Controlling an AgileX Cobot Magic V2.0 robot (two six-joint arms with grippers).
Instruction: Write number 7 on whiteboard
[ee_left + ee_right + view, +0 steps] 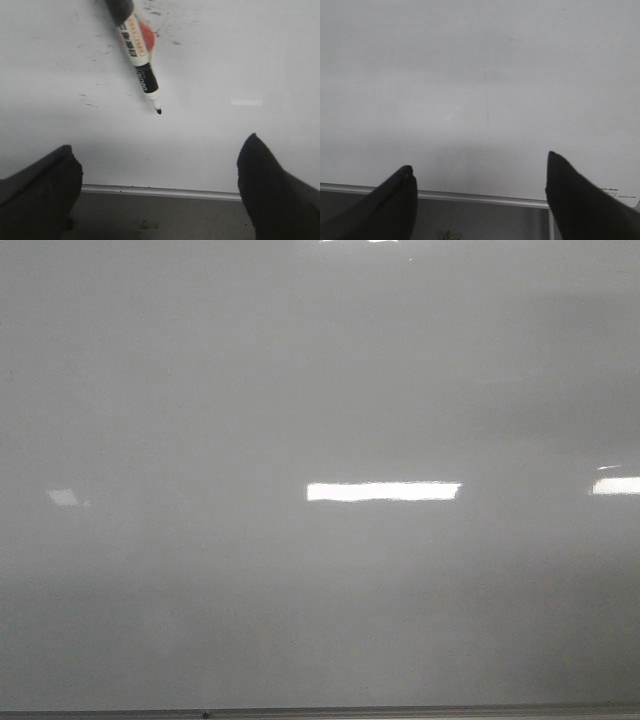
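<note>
We are facing the whiteboard (320,390), which is filling the front view and showing bright reflections (384,491) above its thin metal edge (320,711); no digit is showing on it. Our left gripper (160,185) is pointing at the board with its fingers (40,190) spread wide, gripping nothing. A marker (139,60) is hanging tip-down before the board, near faint smudges (87,100). Our right gripper (480,197) is likewise spreading its fingers (580,200), empty.
</note>
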